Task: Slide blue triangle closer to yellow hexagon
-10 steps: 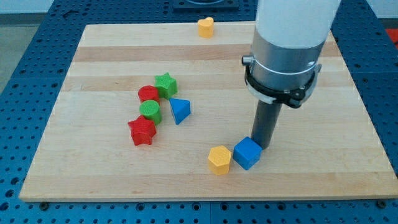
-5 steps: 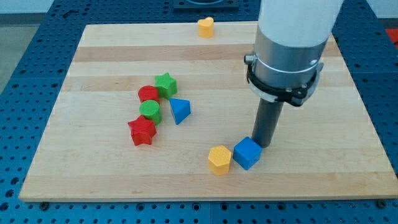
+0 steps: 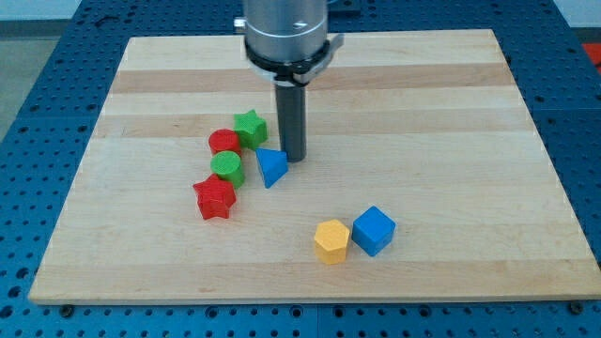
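Observation:
The blue triangle (image 3: 271, 167) lies left of the board's middle. The yellow hexagon (image 3: 331, 241) sits toward the view's bottom, touching or nearly touching a blue cube (image 3: 374, 230) on its right. My tip (image 3: 295, 158) stands just to the upper right of the blue triangle, touching it or nearly so. The hexagon is well below and to the right of the triangle.
A green star (image 3: 250, 127), a red round block (image 3: 223, 143), a green round block (image 3: 227, 168) and a red star (image 3: 214, 198) form a cluster just left of the blue triangle. The wooden board (image 3: 451, 113) rests on a blue perforated table. The arm's body hides a short part of the board's top edge.
My tip has moved from beside the blue cube up and to the left, to the blue triangle's upper right. The arm now hides the yellow block at the top edge. No block has moved.

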